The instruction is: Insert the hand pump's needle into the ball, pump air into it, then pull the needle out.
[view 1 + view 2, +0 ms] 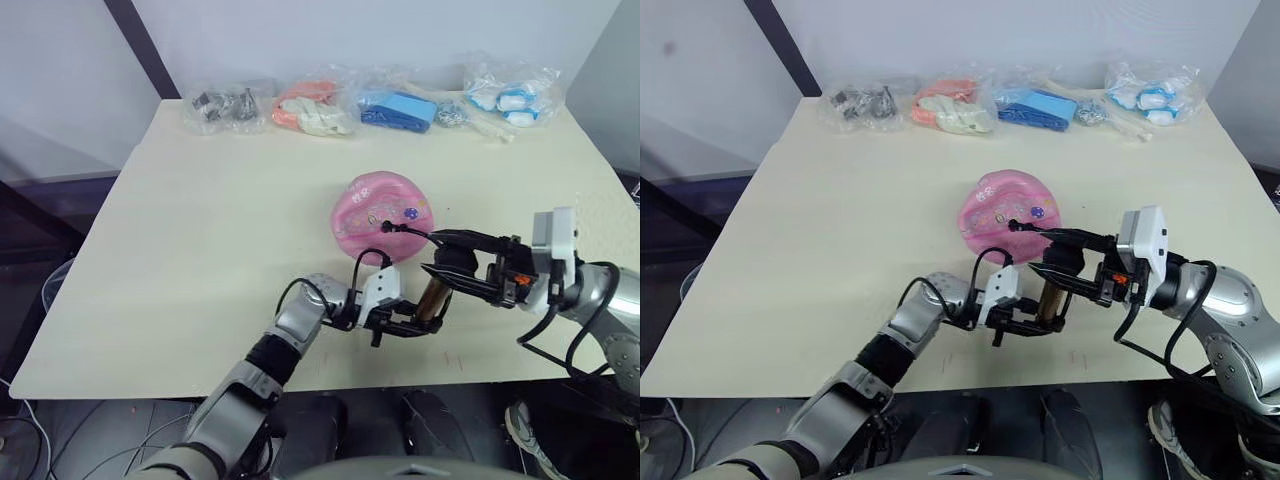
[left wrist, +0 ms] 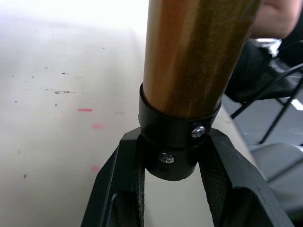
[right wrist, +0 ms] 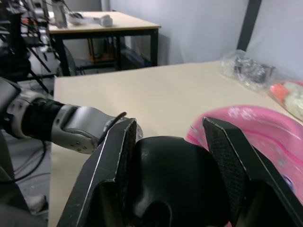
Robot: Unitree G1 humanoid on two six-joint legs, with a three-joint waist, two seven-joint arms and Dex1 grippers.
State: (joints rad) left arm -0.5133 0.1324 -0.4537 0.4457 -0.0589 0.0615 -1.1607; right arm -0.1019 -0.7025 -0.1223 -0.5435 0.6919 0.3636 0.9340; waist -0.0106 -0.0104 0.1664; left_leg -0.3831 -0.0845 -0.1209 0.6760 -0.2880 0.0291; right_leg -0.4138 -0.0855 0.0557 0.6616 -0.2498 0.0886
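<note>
Reaching in from the left, the left claw (image 1: 405, 322) is low over the near part of the table (image 1: 200, 230). Its two fingers (image 2: 125, 189) are closed on the black lower end cap of the hand pump (image 1: 434, 300); the left wrist view shows the cap squeezed between the ribbed pads, with the gold-bronze cylinder rising out of them. The pump stands almost upright, just near of the ball (image 1: 380, 212).

The ball is pink, dented like a bowl, and lies about in the middle of the table, a little to the right. A thin black hose (image 1: 368, 256) curves from the pump up toward the ball. The needle (image 1: 392, 226) with its small black fitting is at about the middle of the ball, at the valve; I cannot tell how deep it sits.

To the right, the right claw (image 1: 455, 268) reaches in from the right side. Its fingers (image 3: 118, 156) are closed around the black T-handle (image 3: 177, 179) at the top of the pump, one on each side and touching it.

Along the far edge of the table lie four clear plastic bags (image 1: 225, 106) with small items.
</note>
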